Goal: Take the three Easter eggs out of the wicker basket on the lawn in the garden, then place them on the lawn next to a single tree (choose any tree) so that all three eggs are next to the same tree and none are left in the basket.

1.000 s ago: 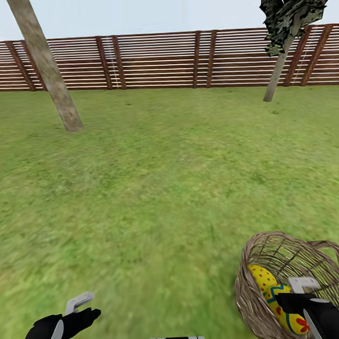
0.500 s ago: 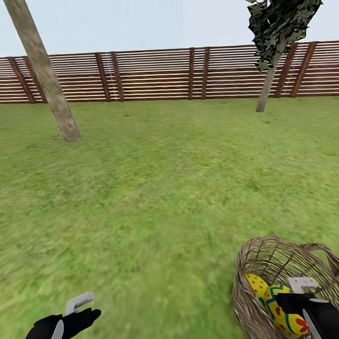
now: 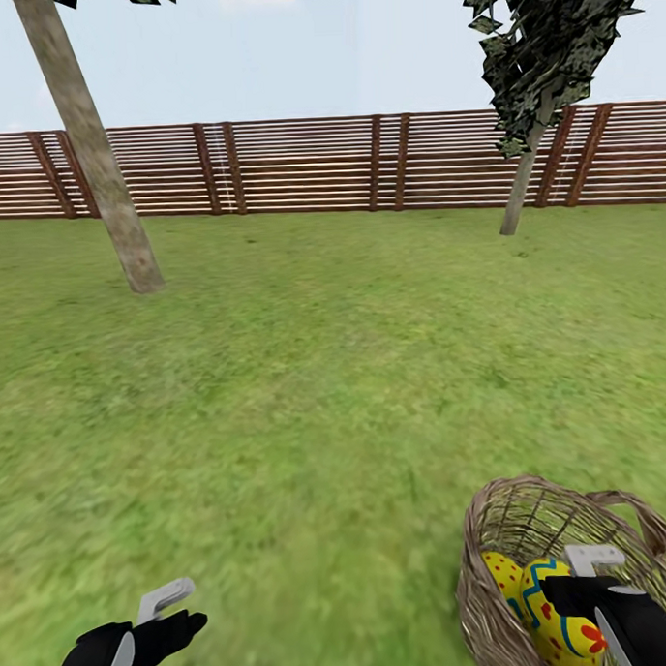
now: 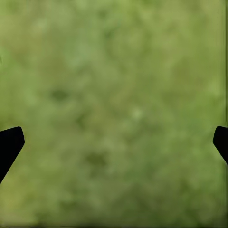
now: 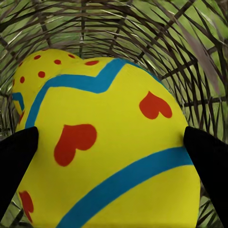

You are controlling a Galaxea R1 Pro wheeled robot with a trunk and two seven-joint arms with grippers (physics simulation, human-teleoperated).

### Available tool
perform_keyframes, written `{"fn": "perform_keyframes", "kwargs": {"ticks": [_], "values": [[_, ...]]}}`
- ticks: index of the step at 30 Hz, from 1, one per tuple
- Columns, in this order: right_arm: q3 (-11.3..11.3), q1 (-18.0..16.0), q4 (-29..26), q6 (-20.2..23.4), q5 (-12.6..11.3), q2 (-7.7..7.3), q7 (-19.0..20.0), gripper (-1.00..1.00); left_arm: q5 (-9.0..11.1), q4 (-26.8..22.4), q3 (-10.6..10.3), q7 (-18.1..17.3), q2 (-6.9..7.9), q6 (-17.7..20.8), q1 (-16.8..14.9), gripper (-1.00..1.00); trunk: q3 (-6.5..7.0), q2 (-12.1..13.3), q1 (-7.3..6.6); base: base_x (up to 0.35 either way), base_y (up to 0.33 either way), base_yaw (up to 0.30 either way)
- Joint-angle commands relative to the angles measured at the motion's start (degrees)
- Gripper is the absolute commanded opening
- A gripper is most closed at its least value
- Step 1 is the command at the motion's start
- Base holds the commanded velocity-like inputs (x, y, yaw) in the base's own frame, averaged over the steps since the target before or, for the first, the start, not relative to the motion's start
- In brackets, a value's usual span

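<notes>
The wicker basket [image 3: 475,550] lies tipped on the lawn [image 3: 307,392] at the lower right. Inside it, my right gripper [image 3: 569,596] is shut on a yellow Easter egg [image 3: 557,625] with a teal zigzag and red hearts. In the right wrist view that egg [image 5: 114,156] sits between both fingertips [image 5: 16,156], touching them. A second egg with red dots [image 5: 42,66] lies behind it against the basket's lattice [image 5: 142,28]. My left gripper [image 3: 162,631] hangs open over bare grass [image 4: 114,95] at the lower left. The slanted grey-brown tree [image 3: 104,188] stands far off to the left.
A brown slatted fence [image 3: 306,165] closes the far side of the garden. A slim tree with ragged dark foliage [image 3: 521,189] stands at the back right. Open grass stretches between me and both trees.
The whole view has shifted: fence and trees sit lower in the picture and more sky shows. The basket sits slightly lower. Both grippers keep their places, the right one still on the egg.
</notes>
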Motion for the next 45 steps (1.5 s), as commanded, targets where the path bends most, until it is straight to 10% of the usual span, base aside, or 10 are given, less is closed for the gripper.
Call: {"fn": "perform_keyframes", "kwargs": {"ticks": [1, 45], "values": [[-0.07, -0.02, -0.07, 0.28, 0.25, 0.00, 0.37, -1.00, 0.18, -0.05, 0.15, -0.14, 0.00, 0.32, -0.02, 1.00, 0.13, 0.39, -0.24, 0.000, 0.000, 0.000], [0.05, -0.02, -0.07, 0.28, 0.30, 0.00, 0.32, -1.00, 0.36, -0.12, 0.20, -0.26, -0.01, 0.34, -0.03, 1.00, 8.03, 18.04, -9.90, -0.023, 0.000, 0.000]]}}
